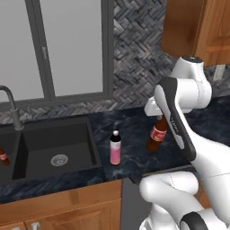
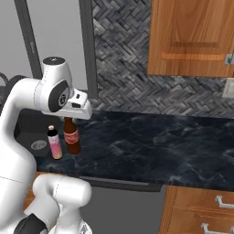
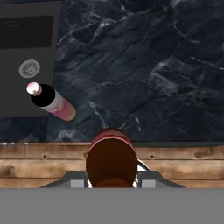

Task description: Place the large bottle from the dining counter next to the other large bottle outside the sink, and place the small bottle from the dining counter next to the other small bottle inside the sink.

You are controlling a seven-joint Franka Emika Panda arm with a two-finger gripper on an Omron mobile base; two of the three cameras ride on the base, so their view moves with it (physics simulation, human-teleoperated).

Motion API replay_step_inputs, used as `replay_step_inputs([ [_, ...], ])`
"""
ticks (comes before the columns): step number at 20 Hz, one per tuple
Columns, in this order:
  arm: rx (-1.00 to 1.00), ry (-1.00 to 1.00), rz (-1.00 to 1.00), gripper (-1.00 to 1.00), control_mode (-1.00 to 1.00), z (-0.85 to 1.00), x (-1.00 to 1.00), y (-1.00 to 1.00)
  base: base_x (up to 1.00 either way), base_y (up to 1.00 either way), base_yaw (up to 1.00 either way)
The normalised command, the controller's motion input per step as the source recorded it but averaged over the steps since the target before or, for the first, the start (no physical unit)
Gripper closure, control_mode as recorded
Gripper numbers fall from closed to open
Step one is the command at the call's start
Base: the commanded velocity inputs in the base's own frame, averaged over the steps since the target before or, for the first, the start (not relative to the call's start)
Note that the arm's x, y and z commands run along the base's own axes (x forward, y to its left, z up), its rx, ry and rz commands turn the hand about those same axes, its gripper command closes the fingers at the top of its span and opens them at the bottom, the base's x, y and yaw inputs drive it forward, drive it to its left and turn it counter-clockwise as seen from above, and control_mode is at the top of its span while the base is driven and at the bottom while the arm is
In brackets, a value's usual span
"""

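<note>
Tool [image 2: 69,118]: we grip the large bottle [image 1: 157,134] at its neck.
Risk: lowering crooked tips it against the pink bottle [image 1: 115,148] beside the sink [image 1: 92,148].

Grey herringbone backsplash [image 2: 137,68] — window [image 1: 67,49], wooden wall cabinet [image 2: 192,36]
</note>
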Motion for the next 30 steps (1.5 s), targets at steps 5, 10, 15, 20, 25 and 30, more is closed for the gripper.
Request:
replay_step_inputs([
  [5,0.00,0.00,0.00,1.00,1.00,0.00,0.00,0.00,0.12,0.01,0.09],
  [10,0.00,0.00,0.00,1.00,1.00,0.00,0.00,0.00,0.00,0.00,0.00],
  [15,0.00,0.00,0.00,1.00,1.00,0.00,0.00,0.00,0.00,0.00,0.00],
  [20,0.00,0.00,0.00,1.00,1.00,0.00,0.00,0.00,0.00,0.00,0.00],
  [25,0.00,0.00,0.00,1.00,-1.00,0.00,0.00,0.00,0.00,0.00,0.00],
  [30,0.00,0.01,0.00,1.00,-1.00,0.00,0.16,0.03,0.00,0.00,0.00],
])
